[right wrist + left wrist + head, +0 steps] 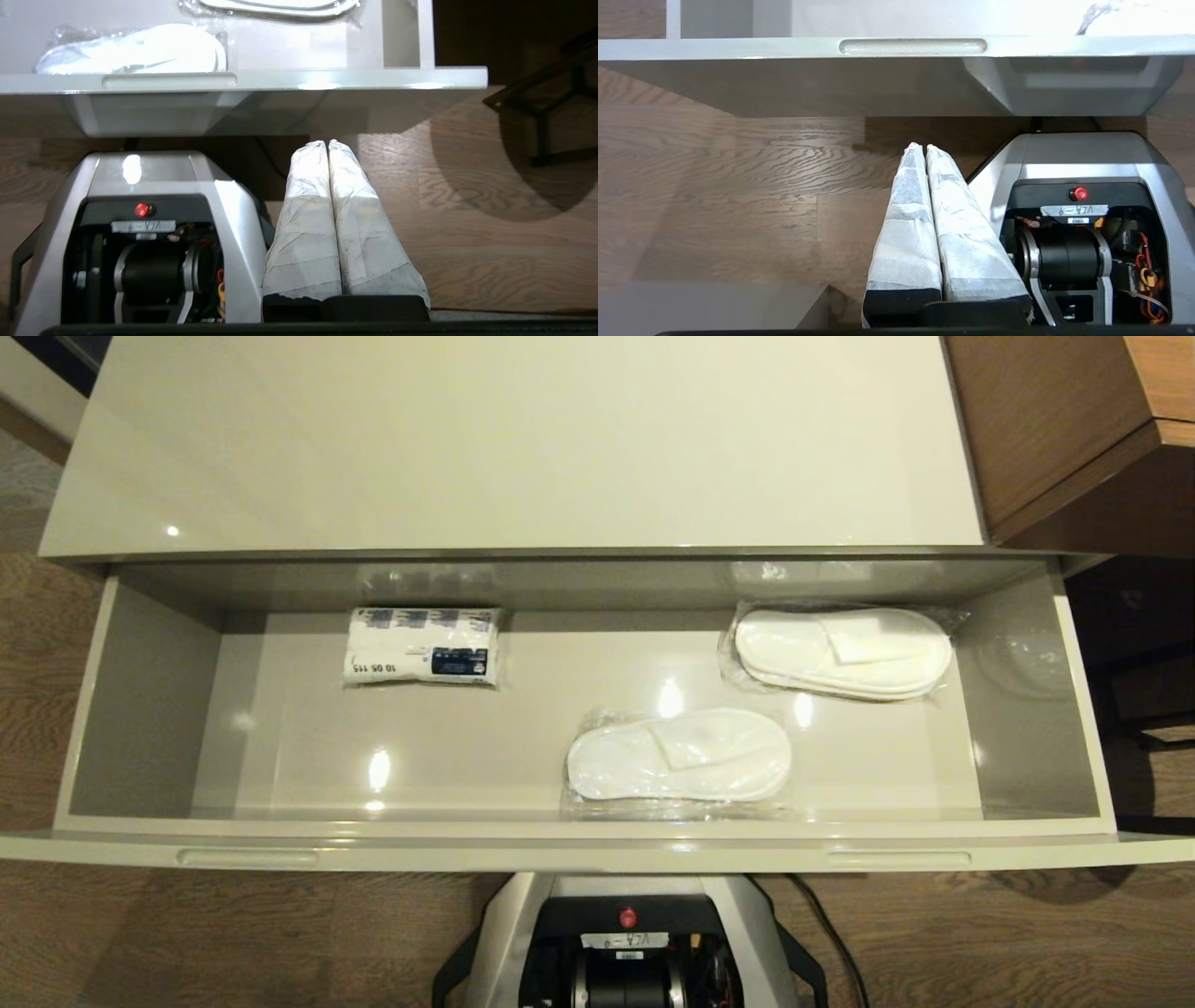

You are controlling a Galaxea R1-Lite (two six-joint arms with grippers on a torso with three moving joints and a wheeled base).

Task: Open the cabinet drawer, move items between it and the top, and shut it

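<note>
Nearest the wrist cameras, the left gripper [920,147] and right gripper [327,143] hang over the wood-grain floor [738,186] on either side of the robot's base [625,943], each with its cloth-wrapped fingers pressed together on nothing; neither shows in the head view. That view alone takes in the whole glossy beige-grey cabinet drawer [597,847], pulled open below the bare cream-white top [513,439]. Inside the drawer lie a printed plastic packet [422,647] at back left, one flat white slipper pair in clear wrap [679,757] near the front and another slipper pair [843,652] at back right.
</note>
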